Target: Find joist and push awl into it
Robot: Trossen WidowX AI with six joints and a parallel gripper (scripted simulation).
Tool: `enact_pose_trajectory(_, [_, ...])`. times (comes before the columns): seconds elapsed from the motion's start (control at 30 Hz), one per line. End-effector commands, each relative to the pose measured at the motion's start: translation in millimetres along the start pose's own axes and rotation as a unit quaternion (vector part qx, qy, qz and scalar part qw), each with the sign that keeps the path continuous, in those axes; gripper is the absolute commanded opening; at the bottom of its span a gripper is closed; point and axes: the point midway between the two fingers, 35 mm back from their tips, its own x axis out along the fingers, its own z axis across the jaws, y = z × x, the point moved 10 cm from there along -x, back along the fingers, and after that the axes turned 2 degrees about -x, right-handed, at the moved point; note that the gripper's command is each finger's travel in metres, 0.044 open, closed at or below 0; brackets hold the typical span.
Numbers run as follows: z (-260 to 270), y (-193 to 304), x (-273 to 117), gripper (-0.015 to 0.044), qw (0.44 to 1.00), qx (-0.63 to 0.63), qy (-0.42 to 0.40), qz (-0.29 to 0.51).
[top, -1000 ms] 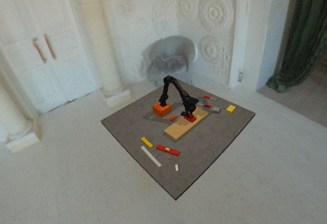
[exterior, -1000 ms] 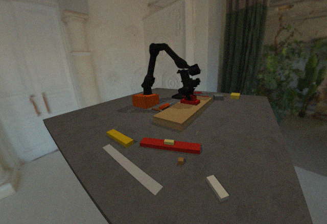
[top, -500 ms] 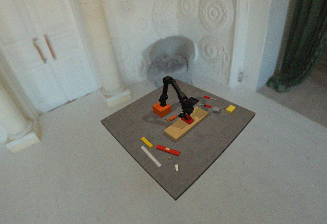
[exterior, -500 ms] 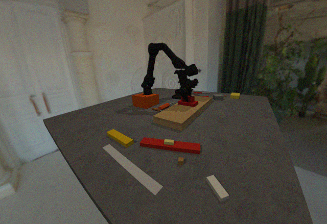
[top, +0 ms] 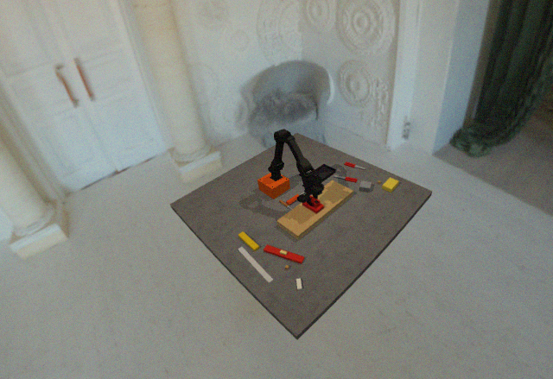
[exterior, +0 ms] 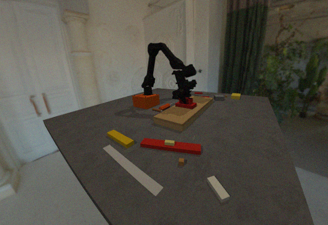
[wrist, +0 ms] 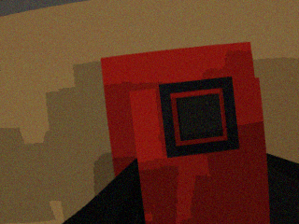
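Observation:
My gripper (top: 312,198) (exterior: 186,100) (wrist: 190,161) is shut on the red stud finder (top: 314,207) (exterior: 185,105) (wrist: 128,70), whose base is flat at the top of the tan floor panel (top: 295,226) (exterior: 169,119) (wrist: 42,42), around its middle. The square window on the stud finder is dark, with no lit mark in the wrist view. The black tray (top: 332,169) is behind the arm, beyond the panel. An orange-handled tool (top: 292,198) (exterior: 164,106) and a thin brown-handled tool (top: 284,203) (exterior: 157,109) lie between base and panel; I cannot tell which is the awl. The joist is hidden.
Two red-handled tools (top: 351,180) (top: 349,164), a grey block (top: 365,185) (exterior: 219,97) and a yellow block (top: 390,184) (exterior: 236,96) lie past the panel's far end. A red level (top: 292,256) (exterior: 185,147), yellow bar (top: 248,240) (exterior: 120,138) and white strip (top: 255,264) (exterior: 132,168) lie near.

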Motion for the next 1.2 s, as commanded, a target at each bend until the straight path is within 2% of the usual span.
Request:
enact_pose_trajectory(0.0, [-11.4,0.2,0.2,0.0,1.0,0.0,0.001,0.0])
enact_pose_trajectory(1.17, [-97.7,3.4,-0.8,0.0,1.0,-0.001,0.005,0.0])
